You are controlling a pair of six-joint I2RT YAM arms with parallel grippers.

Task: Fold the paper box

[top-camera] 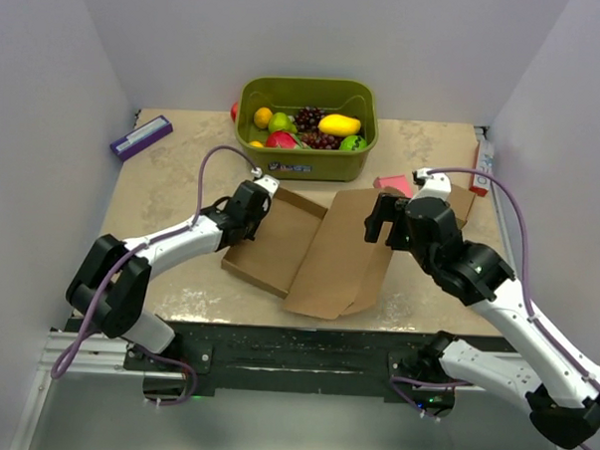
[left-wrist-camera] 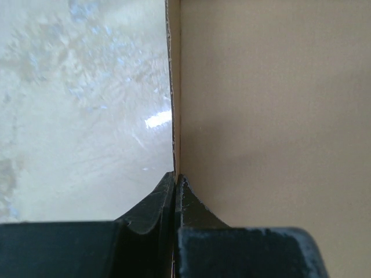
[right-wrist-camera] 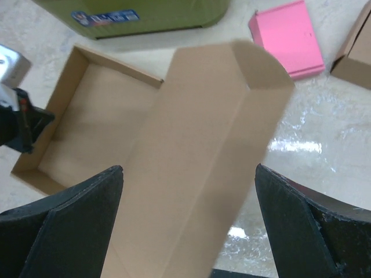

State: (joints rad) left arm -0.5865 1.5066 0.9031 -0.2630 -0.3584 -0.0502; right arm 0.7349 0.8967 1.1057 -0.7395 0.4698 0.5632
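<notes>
- Black finger pads [right-wrist-camera: 75,226] crowd the foreground of both wrist views: the left jaws are pinched tight on a thin cardboard edge, while the right jaws stand wide apart with a brown panel between them.
- Speckled, stone-look beige bench [top-camera: 172,180] carries everything, with the left arm [top-camera: 170,241] and right arm [top-camera: 477,273] reaching in from its near edge.
- Mid-bench, between the two arms, the paper box [top-camera: 319,251] lies opened out. It is plain, matte corrugated board with sharp creases, a shallow walled tray on the left and a long flat lid panel with a rounded end tab on the right.
- That lid panel's long axis runs roughly near to far, slightly slanted, and the crease joining it to the tray runs the same way.
- At the tray's left wall, the left jaws clamp the top edge and appear to anchor that side.
- Over the far end of the lid panel, the right jaws straddle its width from above; whether they touch the board cannot be told.
- With the right arm nearer the lid, swinging the panel leftward over the tray looks like its job.
- Behind the box at the far edge sits an olive-green plastic bin [top-camera: 313,161], smooth-walled and filled with glossy fruit.
- Just right of the bin lies a flat pink block [top-camera: 391,182], with a small brown cardboard box [top-camera: 463,202] beyond it.
- Well apart at far left rests a slim purple packet [top-camera: 141,136].
</notes>
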